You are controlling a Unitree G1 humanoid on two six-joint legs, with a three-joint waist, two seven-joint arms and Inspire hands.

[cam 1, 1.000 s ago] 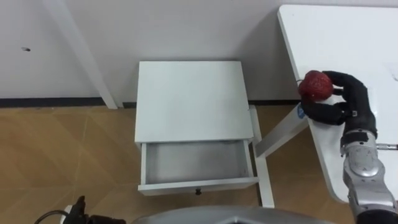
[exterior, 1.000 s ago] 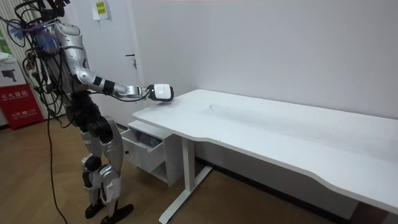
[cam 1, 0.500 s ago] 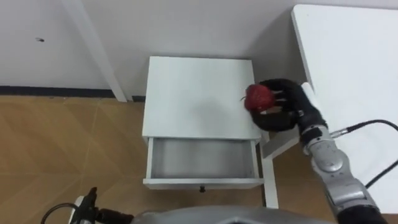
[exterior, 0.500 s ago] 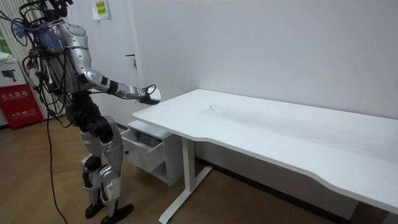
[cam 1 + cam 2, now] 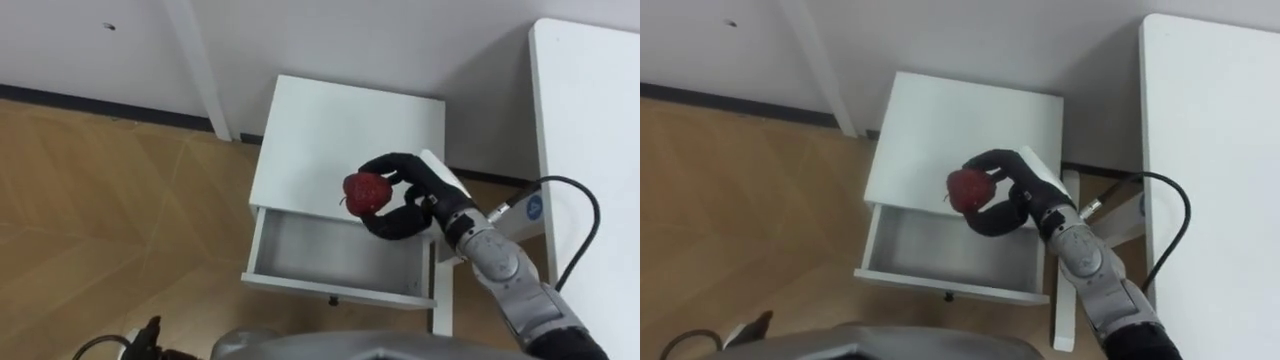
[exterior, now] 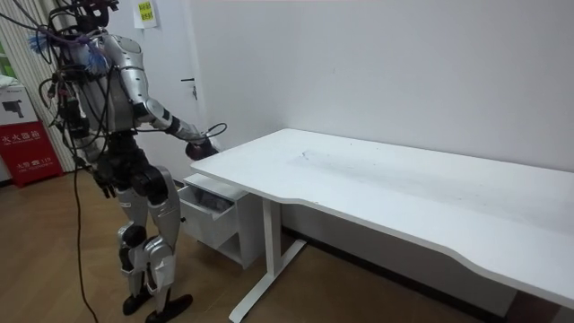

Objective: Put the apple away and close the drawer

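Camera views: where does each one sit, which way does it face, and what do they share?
Left eye view: on the robot's head, looking down at the cabinet and its open drawer; the right hand enters lower right, holding the apple.
Right eye view: same head, slightly aside, same scene.
Room view: standing off in the room, facing the whole robot beside the table.
Shared: apple, right hand, cabinet, drawer.

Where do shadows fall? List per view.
Left eye view: inside the open white drawer it is shaded, greyer than the white cabinet top behind the red apple in the black right hand. Room view: shadow darkens the wall under the white table.
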